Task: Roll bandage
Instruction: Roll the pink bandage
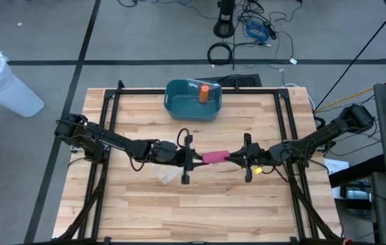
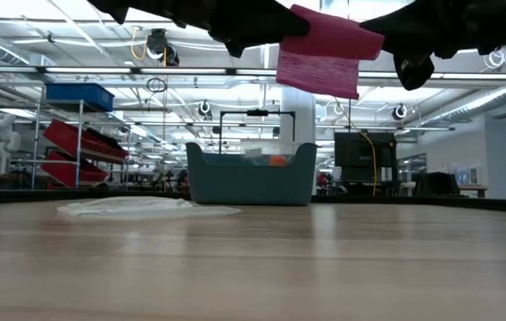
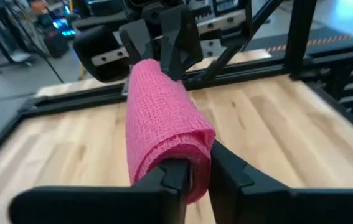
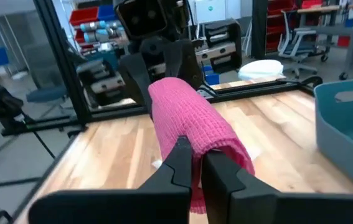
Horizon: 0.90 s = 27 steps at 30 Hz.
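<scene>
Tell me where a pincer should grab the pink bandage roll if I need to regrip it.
Take the pink bandage roll at an end, coming in along its long axis. It hangs level above the table, a soft cylinder; the left pincer and right pincer already pinch opposite ends, so the middle is free but would likely squash.

— Where is the bandage point(image 1: 215, 157) sitting relative to the tub point(image 1: 191, 103)?

— It is hanging above the table point(image 1: 145, 211), nearer the front edge than the tub, stretched between the left gripper point(image 1: 191, 160) on its left and the right gripper point(image 1: 239, 158) on its right.

— And the wrapper point(image 1: 166, 175)?

— It is lying on the table, in front of the tub and to its left, under the left arm.

— What is sitting in the tub?

— A small roll point(image 1: 205, 92) is resting inside, at its right end.
</scene>
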Each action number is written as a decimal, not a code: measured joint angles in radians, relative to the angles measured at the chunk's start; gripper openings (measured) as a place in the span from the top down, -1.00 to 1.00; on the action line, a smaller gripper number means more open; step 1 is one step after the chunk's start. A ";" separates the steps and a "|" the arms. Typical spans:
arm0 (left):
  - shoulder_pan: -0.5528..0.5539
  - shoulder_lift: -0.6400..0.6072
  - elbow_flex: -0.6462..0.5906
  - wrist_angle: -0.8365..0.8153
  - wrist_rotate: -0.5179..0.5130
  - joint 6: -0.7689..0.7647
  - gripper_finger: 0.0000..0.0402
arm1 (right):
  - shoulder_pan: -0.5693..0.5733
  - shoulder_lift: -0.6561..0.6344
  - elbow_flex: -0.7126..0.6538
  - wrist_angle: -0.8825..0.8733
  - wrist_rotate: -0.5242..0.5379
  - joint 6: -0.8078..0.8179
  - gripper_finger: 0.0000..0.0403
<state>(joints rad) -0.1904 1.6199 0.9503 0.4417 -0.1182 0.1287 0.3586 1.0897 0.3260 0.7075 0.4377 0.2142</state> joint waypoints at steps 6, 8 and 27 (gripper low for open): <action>0.018 0.000 0.003 -0.023 0.018 -0.041 0.44 | 0.010 0.002 0.000 -0.004 0.017 -0.083 0.99; 0.020 -0.001 0.004 -0.031 0.018 -0.037 0.38 | 0.010 0.002 0.000 -0.004 0.017 -0.098 0.99; 0.061 -0.001 0.008 0.006 0.212 -0.200 0.29 | 0.113 0.002 0.002 -0.008 0.074 -0.576 1.00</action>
<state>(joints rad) -0.1291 1.6188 0.9581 0.4479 0.0942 -0.0714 0.4714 1.0916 0.3283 0.6998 0.5112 -0.3616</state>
